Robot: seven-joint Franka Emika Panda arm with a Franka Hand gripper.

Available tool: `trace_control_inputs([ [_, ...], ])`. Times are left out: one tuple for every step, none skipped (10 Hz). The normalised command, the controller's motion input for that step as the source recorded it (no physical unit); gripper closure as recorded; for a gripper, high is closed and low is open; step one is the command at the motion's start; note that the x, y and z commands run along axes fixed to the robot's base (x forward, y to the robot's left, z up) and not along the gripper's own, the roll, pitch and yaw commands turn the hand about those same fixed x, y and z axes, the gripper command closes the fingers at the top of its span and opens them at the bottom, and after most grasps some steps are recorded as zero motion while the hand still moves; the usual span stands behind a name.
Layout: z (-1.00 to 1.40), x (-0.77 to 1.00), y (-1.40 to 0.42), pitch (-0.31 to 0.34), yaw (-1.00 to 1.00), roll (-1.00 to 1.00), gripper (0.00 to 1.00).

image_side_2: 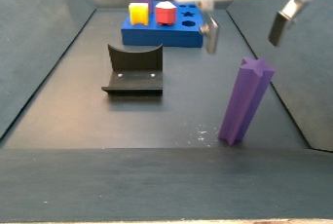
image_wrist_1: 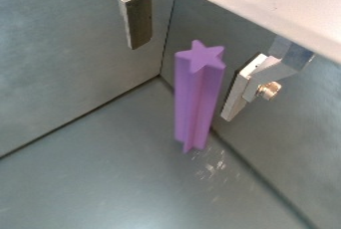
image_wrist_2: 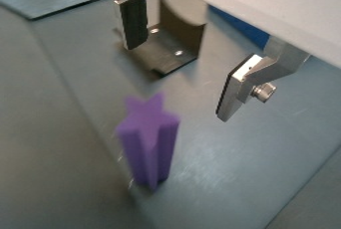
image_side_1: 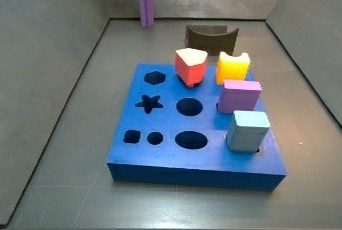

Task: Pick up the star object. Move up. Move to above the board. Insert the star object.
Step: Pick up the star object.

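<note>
Clearly the gripper (image_wrist_1: pixel 200 49) hangs above the star object (image_wrist_1: pixel 196 99) with its two silver fingers (image_wrist_1: pixel 139 22) spread wide and nothing between them. The tall purple prism stands upright on the grey floor, its long axis vertical, with the star-shaped top just below the level of the fingertips. In a wrist view it sits between the two pads, nearer the finger that carries the brass screw; in a side view the star object (image_side_2: pixel 244 101) stands below and between the fingers, though how well it is centred in depth is hard to judge from here. The coming move looks like a straight descent so the pads bracket the ridged sides, then a squeeze.

The board (image_side_1: pixel 198 159) lies well apart from the fingers, at the far end of the floor. Its star hole (image_side_1: pixel 151 103) is free, as are the hexagon, round and square cut-outs on that side. Red, yellow, purple and pale blue blocks stand along its other edge. The fixture (image_side_2: pixel 132 69) stands on the floor between the board and the prism.
</note>
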Motion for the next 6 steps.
trace_control_inputs([
  [-0.09, 0.00, 0.43, -0.066, 0.45, -0.01, 0.00],
  [0.00, 0.01, 0.04, 0.000, 0.00, -0.07, 0.00],
  [-0.09, 0.09, 0.08, 0.000, 0.00, -0.02, 0.00],
  [-0.29, 0.27, 0.11, 0.067, -0.11, 0.00, 0.00],
  [-0.51, 0.27, 0.23, 0.060, 0.00, 0.06, 0.00],
  [-0.39, 0.19, 0.17, 0.014, 0.00, 0.02, 0.00],
])
